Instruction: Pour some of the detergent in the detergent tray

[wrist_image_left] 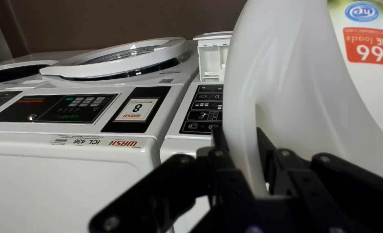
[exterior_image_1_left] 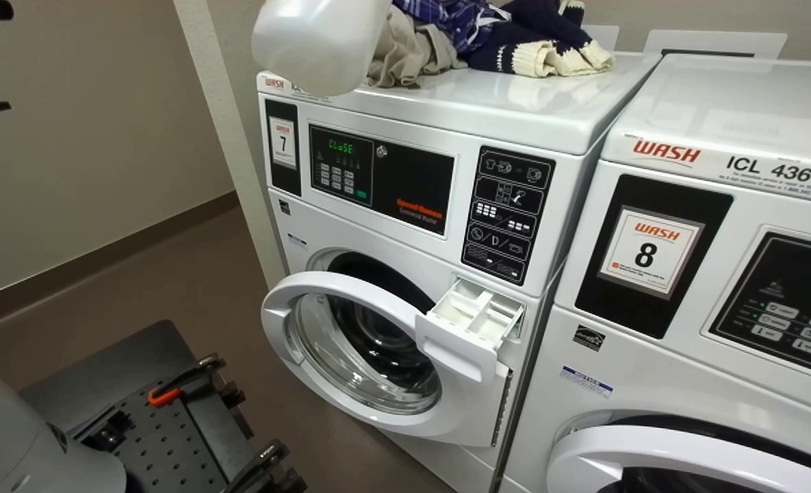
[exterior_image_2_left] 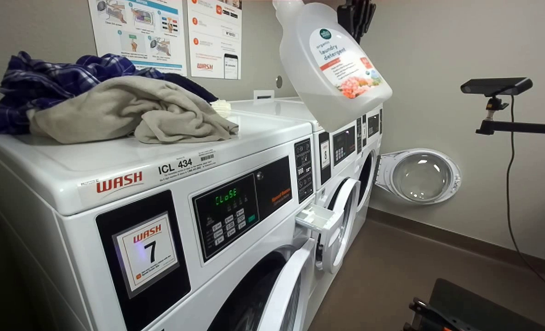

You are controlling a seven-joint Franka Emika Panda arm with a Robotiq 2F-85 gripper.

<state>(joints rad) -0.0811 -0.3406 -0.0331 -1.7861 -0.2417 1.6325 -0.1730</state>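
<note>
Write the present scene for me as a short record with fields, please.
detergent bottle: held in the air, tilted, its mouth out of view
gripper: shut on the bottle handle
detergent tray: pulled out of washer 7
washer 7: door open, display reads "CLOSE"
laundry: heaped on top of washer 7
pouring: no stream in view

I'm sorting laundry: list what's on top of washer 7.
A beige cloth, a blue plaid cloth and a cream-trimmed navy knit lie on washer 7. What's beneath them is covered; in an exterior view the detergent bottle blocks part of the washer's top.
</note>
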